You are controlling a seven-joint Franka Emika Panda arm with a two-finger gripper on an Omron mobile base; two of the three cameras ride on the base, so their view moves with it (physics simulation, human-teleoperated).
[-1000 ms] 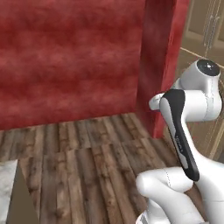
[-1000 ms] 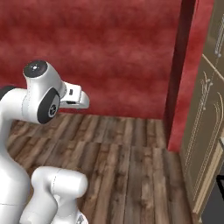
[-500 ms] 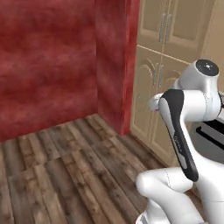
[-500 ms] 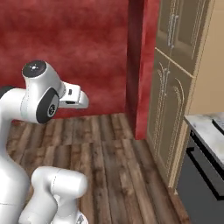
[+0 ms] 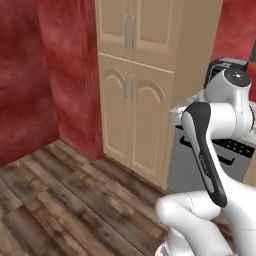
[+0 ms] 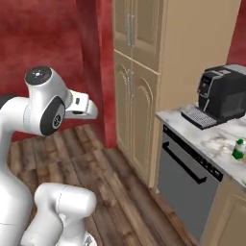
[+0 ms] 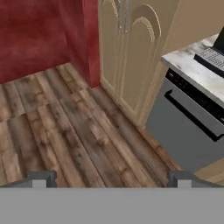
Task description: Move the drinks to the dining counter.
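One of the drinks, a small green-and-white container (image 6: 238,149), stands upright on the marble worktop (image 6: 211,137) at the right edge of the right base view. My gripper (image 7: 111,181) is open with nothing between its fingertips (image 7: 40,179). It is held high over the wooden floor, well to the left of that drink and far from it. The arm is folded close to the base. The dining counter is out of view.
A tall beige cabinet (image 5: 135,90) stands beside the red wall (image 5: 30,75). Right of it are a grey dishwasher front (image 6: 185,185) with a dark handle and a black coffee machine (image 6: 222,96) on the worktop. Wooden floor (image 7: 65,127) lies open ahead.
The whole picture has swept sideways, so the base has turned. The red wall slid left, and the cabinet, dishwasher, worktop and coffee machine came into view. The arm's pose is unchanged.
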